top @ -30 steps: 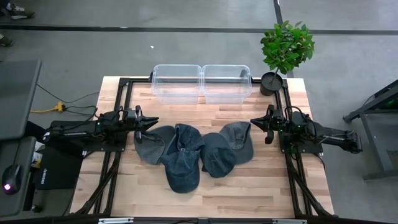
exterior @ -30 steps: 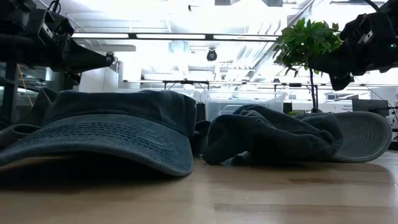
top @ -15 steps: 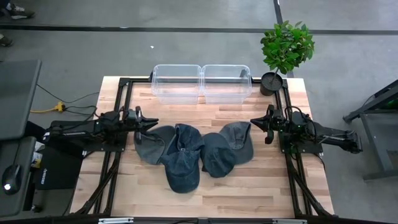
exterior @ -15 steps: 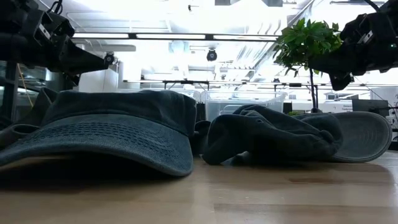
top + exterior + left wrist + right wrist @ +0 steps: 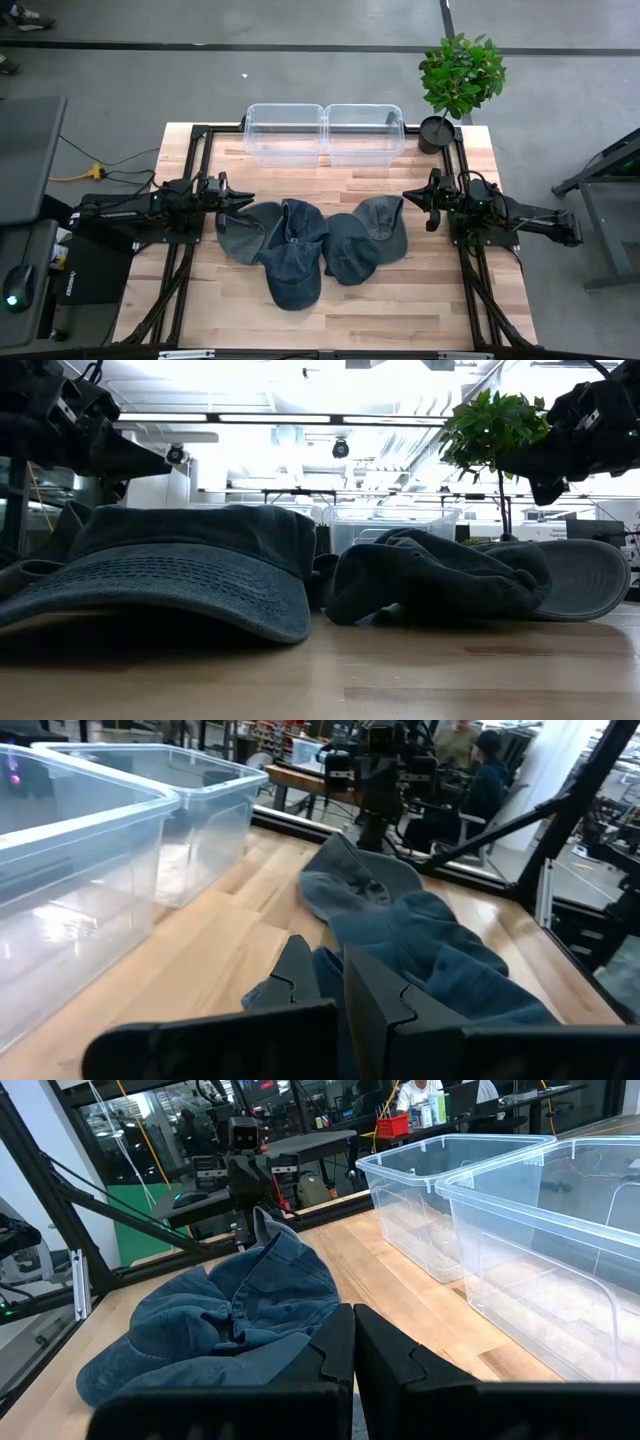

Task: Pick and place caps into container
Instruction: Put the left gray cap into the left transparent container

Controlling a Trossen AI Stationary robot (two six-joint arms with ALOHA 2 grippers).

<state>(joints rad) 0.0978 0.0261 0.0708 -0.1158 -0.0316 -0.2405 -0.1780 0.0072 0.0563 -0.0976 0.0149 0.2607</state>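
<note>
Moved since earlier: left tool (image 5: 240, 197) drawn back slightly; fingers pressed together, empty, beside leftmost cap (image 5: 243, 229). Right tool (image 5: 414, 204): unmoved, pressed together, beside rightmost cap (image 5: 387, 220). Four caps heaped mid-table (image 5: 400, 310). Both clear bins (image 5: 324, 134) empty; all placements outstanding.

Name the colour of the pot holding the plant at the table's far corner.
The pot is black, clearest in the high view.
</note>
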